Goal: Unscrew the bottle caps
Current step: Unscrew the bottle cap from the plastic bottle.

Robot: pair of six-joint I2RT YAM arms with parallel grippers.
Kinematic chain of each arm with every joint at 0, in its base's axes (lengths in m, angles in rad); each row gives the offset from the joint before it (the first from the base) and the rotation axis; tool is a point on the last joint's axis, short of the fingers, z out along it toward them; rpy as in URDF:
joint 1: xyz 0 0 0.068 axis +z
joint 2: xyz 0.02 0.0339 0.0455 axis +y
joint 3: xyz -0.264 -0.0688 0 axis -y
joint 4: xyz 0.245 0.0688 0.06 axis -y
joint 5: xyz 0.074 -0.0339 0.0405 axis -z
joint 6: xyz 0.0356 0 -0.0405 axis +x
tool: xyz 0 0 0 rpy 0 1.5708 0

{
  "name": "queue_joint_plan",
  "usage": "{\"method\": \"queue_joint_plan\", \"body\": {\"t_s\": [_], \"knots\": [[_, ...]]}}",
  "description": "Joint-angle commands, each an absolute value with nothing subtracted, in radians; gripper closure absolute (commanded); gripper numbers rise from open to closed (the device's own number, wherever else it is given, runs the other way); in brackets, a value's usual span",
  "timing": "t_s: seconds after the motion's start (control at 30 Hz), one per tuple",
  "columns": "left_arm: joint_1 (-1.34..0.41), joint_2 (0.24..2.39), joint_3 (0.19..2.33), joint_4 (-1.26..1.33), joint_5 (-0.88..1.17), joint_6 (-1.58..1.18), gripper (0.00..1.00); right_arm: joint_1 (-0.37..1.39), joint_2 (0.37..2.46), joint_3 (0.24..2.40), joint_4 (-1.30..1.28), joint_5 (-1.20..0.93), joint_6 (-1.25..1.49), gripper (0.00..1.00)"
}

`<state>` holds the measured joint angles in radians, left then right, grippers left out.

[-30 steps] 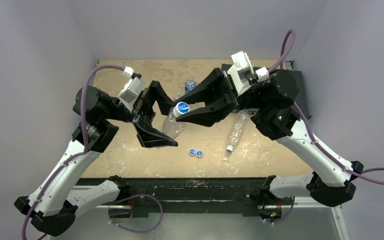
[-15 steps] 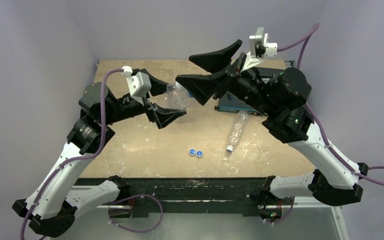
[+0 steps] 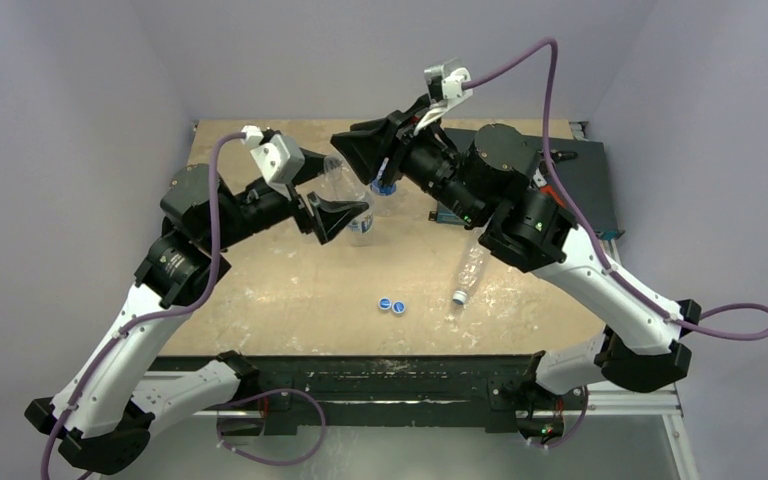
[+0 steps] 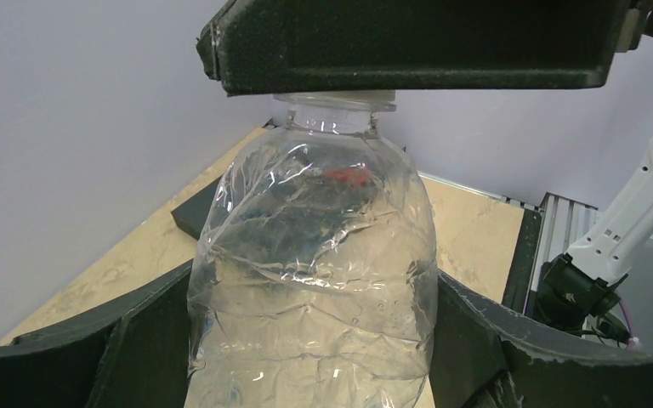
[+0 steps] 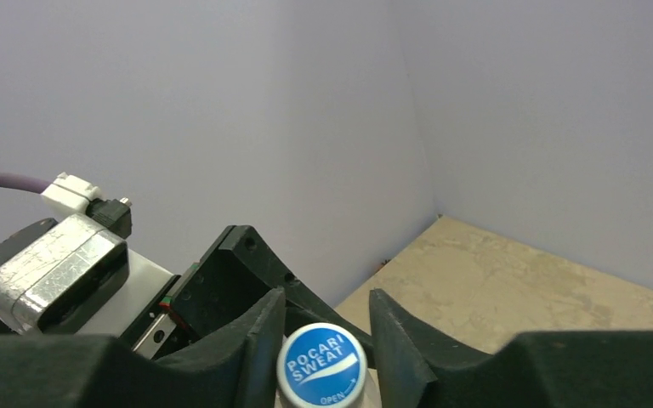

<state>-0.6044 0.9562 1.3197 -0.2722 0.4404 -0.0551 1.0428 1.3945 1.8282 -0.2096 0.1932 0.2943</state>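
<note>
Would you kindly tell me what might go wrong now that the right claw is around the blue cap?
1. The crinkled bottle looks thin where the left claw squeezes it, so it may twist along with the blue cap instead of resisting.
2. Whether the right claw presses firmly on the blue cap is unclear; the claw might slip round it.
</note>
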Motion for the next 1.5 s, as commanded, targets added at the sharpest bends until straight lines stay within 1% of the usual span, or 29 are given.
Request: {"method": "queue_joint_plan", "body": {"t_s": [0.0, 0.07, 0.13, 0.17, 0.27, 0.33, 0.43, 0.53, 0.67, 0.73, 0.87, 0.97, 1.07, 1.2, 1.27, 1.33, 1.37, 1.4, 1.47], "knots": [[-0.604, 0.95, 1.32, -0.239, 0.422, -0.038, 1.0, 1.049, 1.361, 1.844, -0.161, 0.232, 0.301, 0.62], [-0.604, 0.947, 1.316, -0.237, 0.421, -0.039, 1.0, 1.049, 1.356, 1.832, -0.152, 0.232, 0.308, 0.69], [-0.604, 0.946, 1.311, -0.236, 0.421, -0.04, 1.0, 1.049, 1.352, 1.821, -0.142, 0.226, 0.315, 0.72], [-0.604, 0.946, 1.309, -0.234, 0.423, -0.04, 1.0, 1.049, 1.352, 1.818, -0.141, 0.225, 0.32, 0.75], [-0.604, 0.943, 1.308, -0.231, 0.423, -0.038, 1.0, 1.049, 1.344, 1.8, -0.126, 0.222, 0.337, 0.91], [-0.604, 0.943, 1.307, -0.232, 0.426, -0.04, 1.0, 1.049, 1.337, 1.784, -0.109, 0.203, 0.344, 1.0], [-0.604, 0.942, 1.31, -0.222, 0.494, -0.06, 1.0, 1.049, 1.331, 1.767, -0.077, 0.106, 0.339, 1.0], [-0.604, 0.939, 1.314, -0.196, 0.632, -0.124, 1.0, 1.046, 1.312, 1.747, -0.028, -0.02, 0.284, 1.0], [-0.603, 0.937, 1.31, -0.093, 0.879, -0.259, 1.0, 0.993, 1.281, 1.706, 0.058, -0.31, 0.279, 1.0], [-0.604, 0.938, 1.303, -0.003, 0.962, -0.361, 1.0, 0.963, 1.274, 1.697, 0.093, -0.473, 0.299, 1.0], [-0.604, 0.949, 1.302, 0.14, 1.05, -0.512, 1.0, 0.938, 1.261, 1.669, 0.189, -0.745, 0.351, 1.0], [-0.604, 0.957, 1.31, 0.181, 1.076, -0.566, 1.0, 0.932, 1.266, 1.675, 0.23, -0.896, 0.378, 1.0], [-0.604, 0.962, 1.319, 0.206, 1.085, -0.596, 1.0, 0.93, 1.274, 1.69, 0.239, -0.973, 0.38, 1.0], [-0.604, 0.961, 1.318, 0.221, 1.092, -0.611, 1.0, 0.923, 1.3, 1.712, 0.207, -1.018, 0.353, 1.0], [-0.603, 0.96, 1.318, 0.199, 1.087, -0.589, 1.0, 0.916, 1.314, 1.73, 0.164, -0.996, 0.331, 1.0], [-0.603, 0.959, 1.322, 0.16, 1.071, -0.544, 1.0, 0.911, 1.318, 1.75, 0.087, -0.891, 0.288, 1.0], [-0.603, 0.957, 1.326, 0.131, 1.059, -0.513, 1.0, 0.911, 1.315, 1.759, 0.051, -0.816, 0.27, 0.92], [-0.603, 0.956, 1.328, 0.102, 1.042, -0.481, 1.0, 0.911, 1.308, 1.76, 0.034, -0.739, 0.263, 0.77], [-0.602, 0.954, 1.331, 0.015, 0.986, -0.372, 1.0, 0.911, 1.278, 1.735, 0.037, -0.535, 0.266, 0.28]]}}
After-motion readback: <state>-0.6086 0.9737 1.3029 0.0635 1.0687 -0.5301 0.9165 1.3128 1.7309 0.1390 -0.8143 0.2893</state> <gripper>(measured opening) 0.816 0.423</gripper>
